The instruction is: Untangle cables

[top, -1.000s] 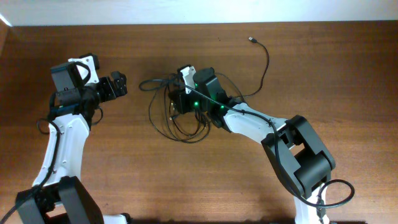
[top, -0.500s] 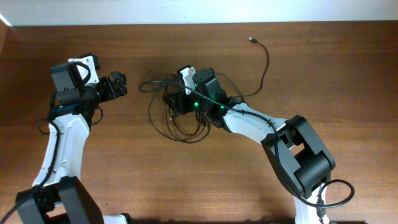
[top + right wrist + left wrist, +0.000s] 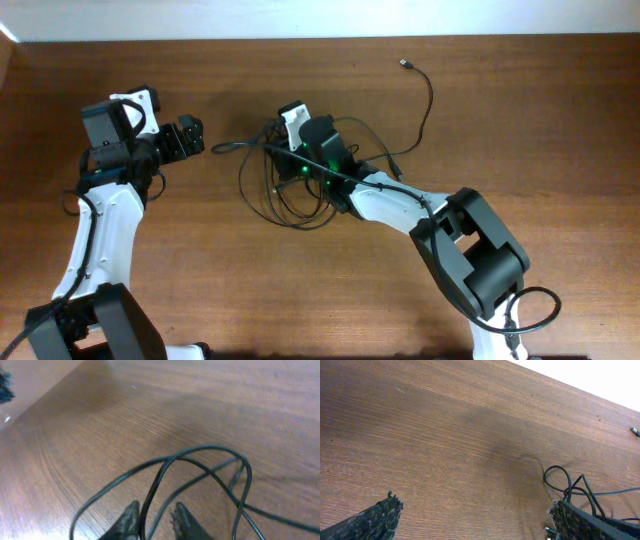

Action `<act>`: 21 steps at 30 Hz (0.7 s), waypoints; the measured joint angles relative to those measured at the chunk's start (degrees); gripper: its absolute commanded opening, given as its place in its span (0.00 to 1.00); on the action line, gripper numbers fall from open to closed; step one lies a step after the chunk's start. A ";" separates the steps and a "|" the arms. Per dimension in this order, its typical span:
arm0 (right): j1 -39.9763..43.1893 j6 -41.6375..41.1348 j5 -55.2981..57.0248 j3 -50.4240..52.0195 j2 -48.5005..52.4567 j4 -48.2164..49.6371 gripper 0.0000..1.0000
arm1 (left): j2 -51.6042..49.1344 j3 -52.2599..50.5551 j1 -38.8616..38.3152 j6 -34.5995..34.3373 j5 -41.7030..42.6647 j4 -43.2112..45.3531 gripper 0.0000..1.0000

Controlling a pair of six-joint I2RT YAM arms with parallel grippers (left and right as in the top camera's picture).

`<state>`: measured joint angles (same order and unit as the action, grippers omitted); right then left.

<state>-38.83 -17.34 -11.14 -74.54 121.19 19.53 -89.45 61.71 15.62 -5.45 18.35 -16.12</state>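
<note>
With the right end effector clenched on one strand of the cables, lift slowly toward 12 o'clock while the released left end effector hangs idle at 9 o'clock.

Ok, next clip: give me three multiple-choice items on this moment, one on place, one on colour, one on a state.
1. Where is the right gripper? A. at the cables tangle. B. at the picture's lower edge. C. far right, alone.
2. What colour are the cables? A. white. B. black. C. red.
3. How is the left gripper? A. shut on a cable. B. shut, empty. C. open, empty.
Answers: 1 A, a strand runs between its fingers in the right wrist view; 2 B, every cord shows black on the brown table; 3 C, its fingers stand wide apart over bare wood.
</note>
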 measured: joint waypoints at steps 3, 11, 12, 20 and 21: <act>0.00 -0.22 0.39 0.00 0.07 -0.13 0.05 | 0.00 0.00 0.00 -0.02 0.00 0.02 0.99; 0.28 -0.22 0.13 -0.02 -0.02 -0.52 0.04 | 0.00 0.00 0.00 -0.02 0.00 0.00 0.99; 0.55 -0.20 -0.31 -0.02 -0.48 -1.62 0.04 | 0.00 0.00 0.00 0.00 0.00 0.00 0.99; 7.13 0.07 -0.72 -0.17 -26.93 -4.59 0.04 | 0.00 0.00 0.00 0.00 0.02 0.00 0.99; 7.72 0.00 -0.79 -0.26 -29.92 -4.57 0.04 | 0.00 0.00 0.00 0.00 0.00 0.00 0.99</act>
<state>-31.11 -17.34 -11.92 -74.81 91.26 14.96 -89.45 61.71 15.62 -5.45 18.35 -16.12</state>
